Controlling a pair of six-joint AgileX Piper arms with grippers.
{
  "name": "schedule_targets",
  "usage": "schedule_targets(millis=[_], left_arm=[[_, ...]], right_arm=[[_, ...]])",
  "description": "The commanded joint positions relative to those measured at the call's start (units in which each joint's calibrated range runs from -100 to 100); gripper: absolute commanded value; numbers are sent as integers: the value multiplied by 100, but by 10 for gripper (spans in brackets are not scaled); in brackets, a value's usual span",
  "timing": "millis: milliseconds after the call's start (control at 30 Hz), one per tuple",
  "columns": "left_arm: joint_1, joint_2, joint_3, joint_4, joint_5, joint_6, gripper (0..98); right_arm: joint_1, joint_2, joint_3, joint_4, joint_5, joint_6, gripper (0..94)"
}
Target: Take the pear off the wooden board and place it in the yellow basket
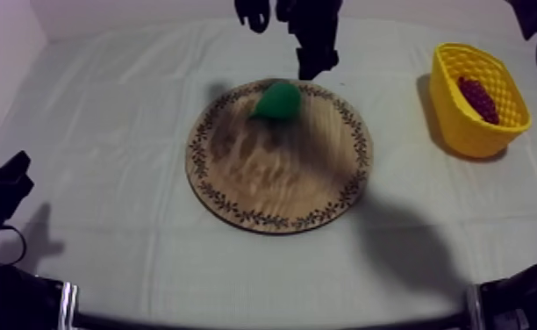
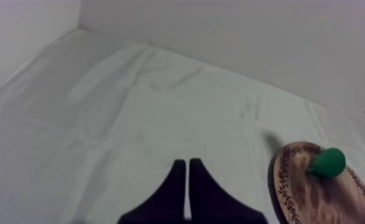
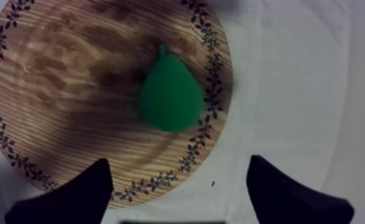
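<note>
A green pear (image 3: 171,95) lies by the patterned rim of the round wooden board (image 3: 59,83), just ahead of the right gripper (image 3: 179,170), whose fingers stand wide apart above it. The approach looks to be the step in hand. Next, the fingers must drop astride the pear and close. The left gripper (image 2: 188,173) rests with its fingers pressed together. The yellow basket (image 1: 465,123), holding grapes (image 1: 478,98), stands well apart.
</note>
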Motion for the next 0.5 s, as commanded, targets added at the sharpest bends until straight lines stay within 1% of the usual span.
schedule_targets(millis=[0,233,467], left_arm=[[0,0,0,-1,-1,0,1],[0,0,0,-1,-1,0,1],[0,0,0,-1,-1,0,1]], right_arm=[[-18,34,99,9,-98,-12,665],[-110,251,350,12,-414,-43,662],[-140,596,200,36,-509,-16,658]])
